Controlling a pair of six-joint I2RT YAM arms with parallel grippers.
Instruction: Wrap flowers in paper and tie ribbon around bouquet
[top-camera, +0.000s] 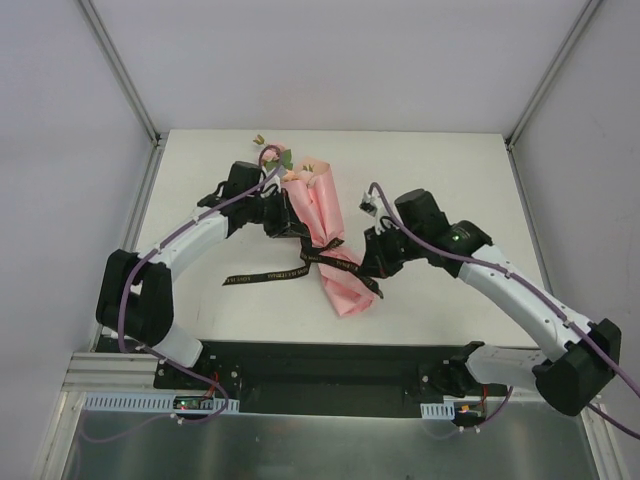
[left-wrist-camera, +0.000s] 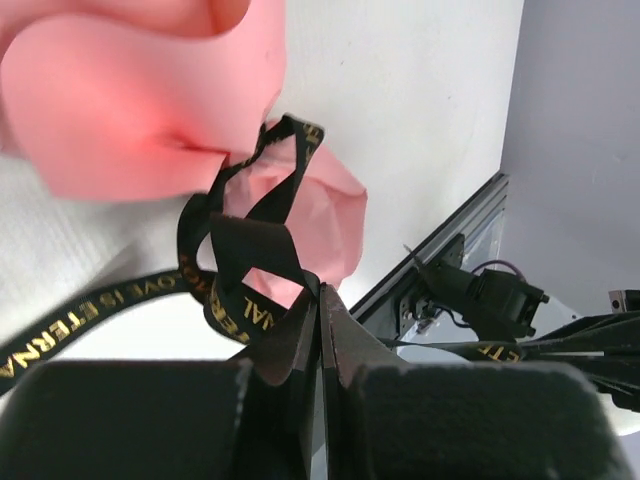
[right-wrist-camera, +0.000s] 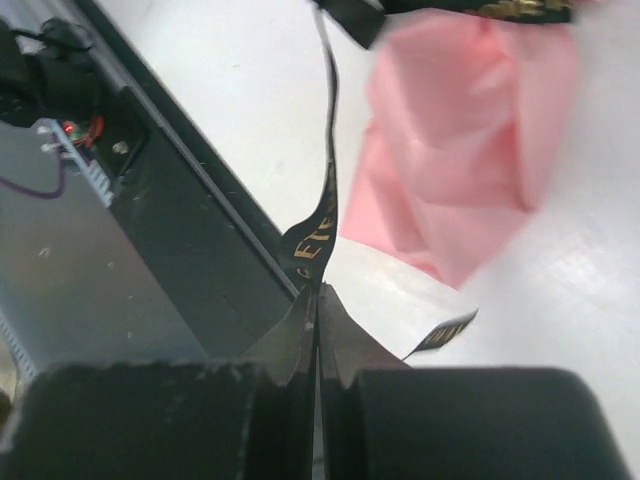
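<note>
Left gripper (left-wrist-camera: 320, 305) is clenched on the ribbon (left-wrist-camera: 245, 300) just beside the bouquet (top-camera: 318, 215). The right gripper (right-wrist-camera: 318, 300) pinches another stretch of it on the opposite side. On the table (top-camera: 450, 180) the bouquet's long axis runs near-right to far-left, with the flowers (top-camera: 284, 160) pointing at the far edge (narrow end toward the arms). The ribbon crosses its middle, one tail trailing left.

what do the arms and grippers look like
The left arm and right arm have white links between bulky black joints, with a purple cable running along each. A small green light glows on the right one. The left gripper and right gripper are black, with two flat tapered fingers on blocky matte bases.
</note>
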